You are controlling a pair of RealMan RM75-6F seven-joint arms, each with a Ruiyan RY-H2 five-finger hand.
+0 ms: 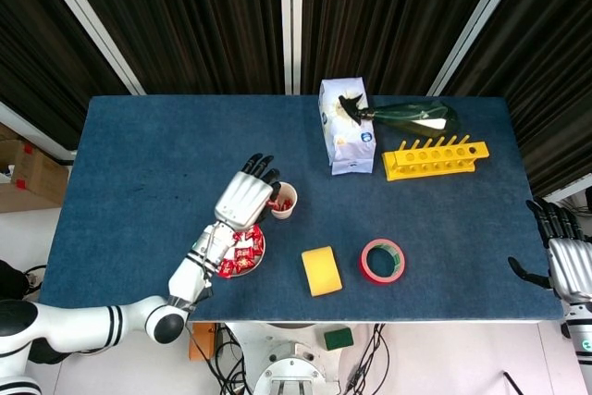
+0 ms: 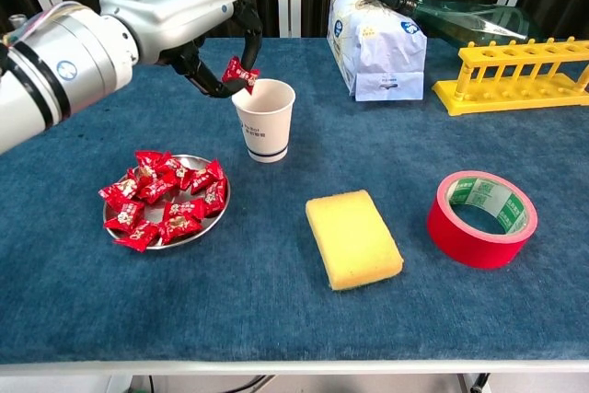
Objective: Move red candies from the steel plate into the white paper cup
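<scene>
Desk (image 2: 110, 319): your workspace, blue cloth.
Left robot hand (image 2: 184, 16): pinching one red candy (image 2: 239, 72) between thumb and finger, hovering at cup (image 2: 264, 120) rim, positioned for drop.
Right robot hand (image 1: 566, 261): idle off desk edge, holding nothing, fingers apart.
Plate (image 2: 221, 209): candies (image 2: 166, 200) piled left of cup, close for short trips.
Cup print: blue, too small to read.

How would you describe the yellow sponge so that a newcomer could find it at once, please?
Start from the blue table and look along its near edge. The yellow sponge lies flat between the steel plate of red candies and the red tape roll; it alone is a solid yellow block.
</scene>
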